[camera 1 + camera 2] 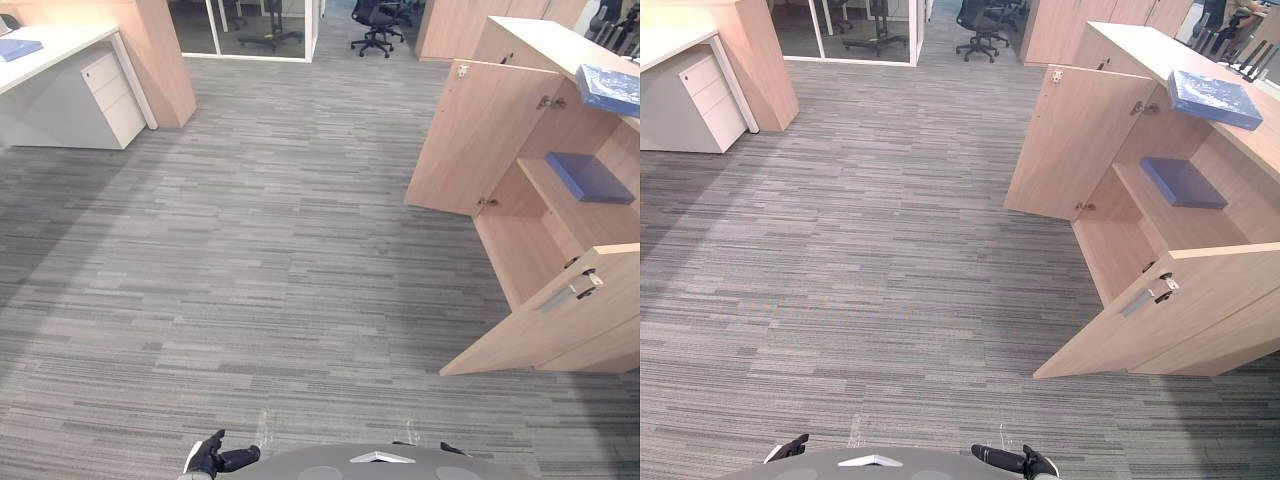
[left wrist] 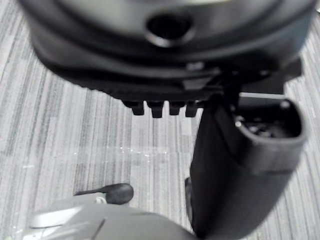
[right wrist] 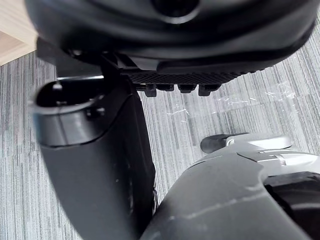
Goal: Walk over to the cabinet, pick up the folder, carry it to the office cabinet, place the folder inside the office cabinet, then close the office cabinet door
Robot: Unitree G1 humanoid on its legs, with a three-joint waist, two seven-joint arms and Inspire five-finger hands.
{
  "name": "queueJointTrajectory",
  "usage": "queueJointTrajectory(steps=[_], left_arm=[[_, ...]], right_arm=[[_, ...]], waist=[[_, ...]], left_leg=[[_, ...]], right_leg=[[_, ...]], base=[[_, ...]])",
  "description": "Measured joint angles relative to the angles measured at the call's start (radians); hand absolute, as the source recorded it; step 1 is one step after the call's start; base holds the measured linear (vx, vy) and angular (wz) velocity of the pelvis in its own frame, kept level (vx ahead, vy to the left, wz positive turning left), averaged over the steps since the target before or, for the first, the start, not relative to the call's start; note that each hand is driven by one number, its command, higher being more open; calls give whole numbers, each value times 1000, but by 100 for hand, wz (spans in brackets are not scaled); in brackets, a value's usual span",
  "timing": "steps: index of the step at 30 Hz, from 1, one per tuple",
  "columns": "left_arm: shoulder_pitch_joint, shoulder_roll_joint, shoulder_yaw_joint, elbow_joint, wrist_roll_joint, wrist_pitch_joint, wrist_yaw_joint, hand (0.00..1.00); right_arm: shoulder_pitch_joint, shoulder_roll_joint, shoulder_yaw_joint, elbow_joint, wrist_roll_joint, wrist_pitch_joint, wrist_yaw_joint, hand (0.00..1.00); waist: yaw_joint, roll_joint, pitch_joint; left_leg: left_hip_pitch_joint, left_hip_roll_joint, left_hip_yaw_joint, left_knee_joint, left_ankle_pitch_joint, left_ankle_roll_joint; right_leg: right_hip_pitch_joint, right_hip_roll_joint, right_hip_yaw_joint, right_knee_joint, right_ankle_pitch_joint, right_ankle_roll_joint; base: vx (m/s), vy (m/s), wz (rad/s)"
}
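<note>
The wooden office cabinet (image 1: 520, 240) stands at the right with both doors swung open. A blue folder (image 1: 590, 177) lies flat on its inner shelf. A second blue folder (image 1: 610, 88) rests on the cabinet's top. A third blue folder (image 1: 18, 48) lies on the white desk at the far left. My left hand (image 1: 215, 458) hangs low at my side, open and holding nothing. My right hand (image 1: 1025, 462) is likewise low, open and empty. In the wrist views the left hand (image 2: 240, 165) and right hand (image 3: 95, 160) hang above grey carpet.
The near cabinet door (image 1: 560, 320) juts out over the carpet; the far door (image 1: 480, 135) stands open too. A white drawer unit (image 1: 105, 95) sits under the desk. An office chair (image 1: 378, 25) and glass partition (image 1: 250, 30) are at the back.
</note>
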Motion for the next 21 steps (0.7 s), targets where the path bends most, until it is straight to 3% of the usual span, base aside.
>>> queueJointTrajectory(steps=[3,4,6,7,9,10,12,14,16,18,19,20,21], left_arm=[[0,0,0,-8,-3,0,3,100],[-2,4,0,-15,-4,0,4,100],[-22,4,20,-42,-10,-2,10,100],[-19,-11,51,-67,-17,-3,10,100],[-17,-29,93,-85,-40,-2,11,100],[-23,-28,113,-97,-49,-6,8,100],[-39,-36,118,-113,-53,-8,12,100],[-46,-37,115,-115,-59,-10,11,100],[-56,-42,116,-114,-80,-11,11,100],[-55,-53,117,-112,-82,-10,14,100],[-57,-54,118,-111,-82,-8,15,100],[-58,-55,117,-110,-82,-8,13,100],[-54,-55,118,-106,-81,-7,14,100]], right_arm=[[-9,-3,15,1,2,-1,0,100],[-15,-2,24,1,3,-2,0,100],[-27,-5,29,2,14,-9,3,100],[-34,-16,27,1,19,-10,5,100],[-33,-19,26,-2,21,-13,7,100],[-37,-13,17,0,21,-12,1,100],[-47,-14,-5,2,21,-8,-3,100],[-54,-18,-11,3,19,3,-1,100],[-60,-26,-10,2,20,2,-2,100],[-63,-40,-13,3,20,3,-5,100],[-63,-41,-14,3,20,3,-6,100],[-65,-40,-16,5,19,7,-9,100],[-64,-41,-33,23,-2,10,-4,100]], waist=[[1,1,17],[-1,-4,26],[4,4,65],[14,23,85],[23,32,93],[25,15,101],[29,19,102],[31,17,101],[28,29,107],[23,53,111],[23,56,113],[24,59,108],[28,47,95]], left_leg=[[9,4,8,4,-2,-2],[-13,6,12,42,-27,-16],[-117,32,19,279,-157,-31],[-151,70,32,407,-232,-49],[-202,112,64,575,-274,-87],[-300,138,86,759,-260,-81],[-375,149,101,808,-291,-66],[-409,145,97,692,-278,-80],[-420,149,51,517,-222,-98],[-421,175,-3,329,-136,-151],[-421,179,19,337,-98,-175],[-420,156,47,375,-51,-151],[-423,128,73,416,-52,-137]], right_leg=[[1,8,7,24,-5,-5],[-14,9,10,53,-19,-15],[-41,24,7,130,-69,-42],[-38,53,10,175,-93,-69],[-38,72,37,198,-117,-74],[-37,72,40,212,-127,-79],[-30,57,50,214,-137,-79],[-32,24,66,213,-148,-66],[-31,-6,98,204,-158,-51],[-26,-45,145,183,-179,-16],[-17,-55,158,178,-186,-5],[4,-91,171,166,-203,14],[14,-121,189,194,-219,15]], base=[[-18,-15,-8],[-59,-46,-6],[-100,-70,-13],[-86,-62,-30],[-48,-12,-25],[-25,-18,-9],[34,-14,-7],[79,99,-28],[158,199,-47],[304,350,-51],[443,463,-38],[510,470,-38],[433,366,-36]])
